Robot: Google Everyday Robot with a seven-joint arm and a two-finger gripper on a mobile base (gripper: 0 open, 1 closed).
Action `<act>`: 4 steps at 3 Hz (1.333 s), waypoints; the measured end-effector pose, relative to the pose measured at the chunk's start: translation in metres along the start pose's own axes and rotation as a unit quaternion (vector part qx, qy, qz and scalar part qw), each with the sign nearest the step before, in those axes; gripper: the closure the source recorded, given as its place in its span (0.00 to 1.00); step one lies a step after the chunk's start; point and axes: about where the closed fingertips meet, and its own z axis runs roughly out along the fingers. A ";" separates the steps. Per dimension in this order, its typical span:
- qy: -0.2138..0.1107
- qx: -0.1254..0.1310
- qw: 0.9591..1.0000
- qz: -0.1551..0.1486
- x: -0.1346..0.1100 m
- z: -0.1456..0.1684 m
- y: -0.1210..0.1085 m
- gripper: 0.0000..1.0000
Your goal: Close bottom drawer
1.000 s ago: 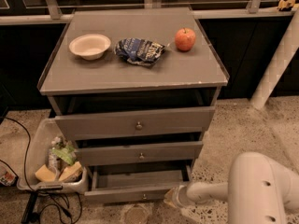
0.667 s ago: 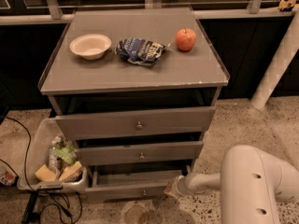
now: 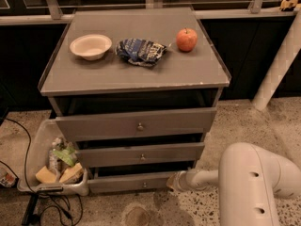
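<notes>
You have a cabinet point(image 3: 136, 76) before you. On its top, a bowl point(image 3: 91, 46) lies left, a bag point(image 3: 141, 52) in the middle and an apple point(image 3: 186, 39) right. The bottom drawer point(image 3: 127, 183) sits under two other drawers. Your gripper point(image 3: 172, 181) is down low at that drawer's right end. A bin point(image 3: 34, 150) stands on the floor, left of the drawers.

Seemingly plastic gripper point(image 3: 175, 181) beside the matt wooden bottom drawer point(image 3: 127, 183).
</notes>
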 end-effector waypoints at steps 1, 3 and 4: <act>0.000 0.000 1.000 0.000 0.000 0.000 0.000 0.59; 0.000 0.000 1.000 0.000 0.000 0.000 0.000 0.12; 0.000 0.000 1.000 0.000 0.000 0.000 0.000 0.00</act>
